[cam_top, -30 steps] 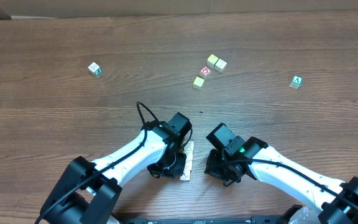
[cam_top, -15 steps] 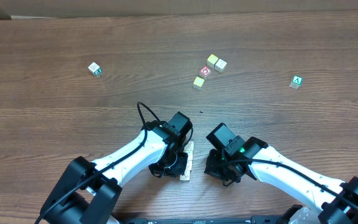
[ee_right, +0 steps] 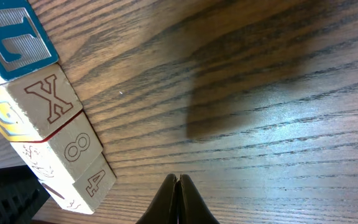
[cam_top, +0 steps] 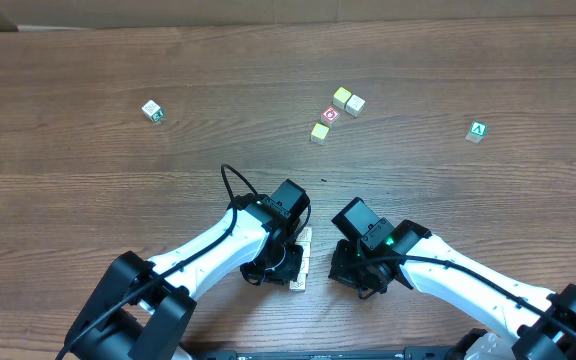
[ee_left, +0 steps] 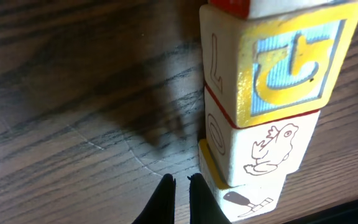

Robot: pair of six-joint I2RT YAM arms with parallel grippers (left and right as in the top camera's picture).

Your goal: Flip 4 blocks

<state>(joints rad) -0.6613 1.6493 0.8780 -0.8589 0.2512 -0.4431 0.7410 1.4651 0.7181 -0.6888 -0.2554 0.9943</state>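
Observation:
Four pale wooden blocks (cam_top: 304, 250) lie in a tight row on the table between my two arms, partly under the left wrist. In the left wrist view the row runs up the right side: a hammer-print block (ee_left: 247, 199), a frog-print block (ee_left: 263, 146), then one with a blue and yellow letter face (ee_left: 288, 62). My left gripper (ee_left: 180, 182) is shut and empty, its tips just left of the hammer block. In the right wrist view the row shows faces 4 (ee_right: 92, 180), 8 (ee_right: 67, 149) and X (ee_right: 45, 102). My right gripper (ee_right: 178, 179) is shut and empty, to the right of the row.
Loose cubes lie on the far side of the table: three cream ones (cam_top: 342, 97) (cam_top: 355, 104) (cam_top: 319, 131), one with a red ring (cam_top: 330, 115), and green-marked ones at the far left (cam_top: 151, 110) and far right (cam_top: 477, 131). The table's front edge runs just behind both arms.

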